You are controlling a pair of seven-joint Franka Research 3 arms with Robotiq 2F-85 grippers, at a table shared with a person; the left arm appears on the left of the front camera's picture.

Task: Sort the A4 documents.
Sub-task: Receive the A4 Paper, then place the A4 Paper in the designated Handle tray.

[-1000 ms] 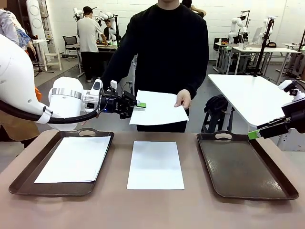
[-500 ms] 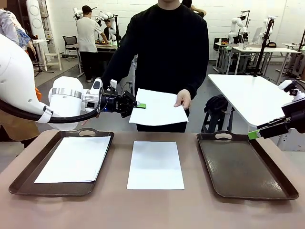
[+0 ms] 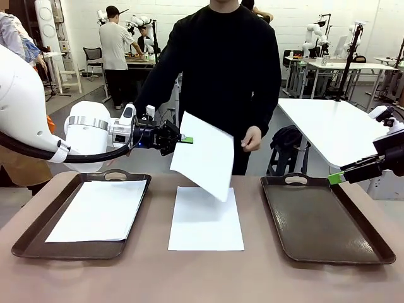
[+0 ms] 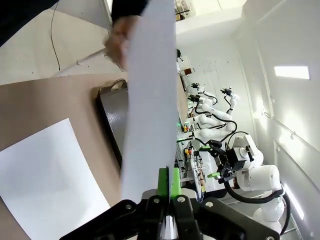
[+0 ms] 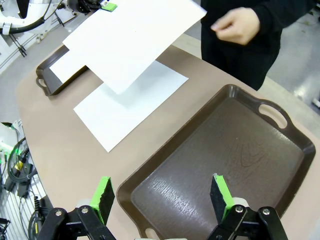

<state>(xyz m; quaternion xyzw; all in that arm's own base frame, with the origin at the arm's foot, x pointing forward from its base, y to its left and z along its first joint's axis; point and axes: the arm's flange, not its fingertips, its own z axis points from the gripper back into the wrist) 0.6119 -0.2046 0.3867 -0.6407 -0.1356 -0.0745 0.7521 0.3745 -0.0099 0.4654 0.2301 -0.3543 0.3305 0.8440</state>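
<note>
Front view: left gripper point(image 3: 186, 139) is pinching one edge of the held sheet point(image 3: 205, 154), jaws closed flat on the paper. Left wrist view is showing the same, green pads point(image 4: 163, 180) clamped on the near edge. The sheet is hanging in the air, drooping away from the gripper and down toward the tabletop point(image 3: 145, 271). Person's hand point(image 3: 252, 137) is hovering just past the sheet's far edge, apart from it. Ahead of and below the gripper, the middle sheet point(image 3: 205, 221) is lying flat on the tabletop. Beneath the gripper's wrist, the left tray point(image 3: 25, 243) is carrying the tray sheet point(image 3: 98, 210). Farthest off, the right tray point(image 3: 322, 221) is lying bare, with the right gripper point(image 5: 162, 192) hovering over its edge, jaws wide and holding nothing.

Risks, as a judgement: paper is being held by one edge only, so it could slip or crease. The drooping corner could drag the middle sheet askew on a low move. A limp sheet could land skewed or folded in a tray.
</note>
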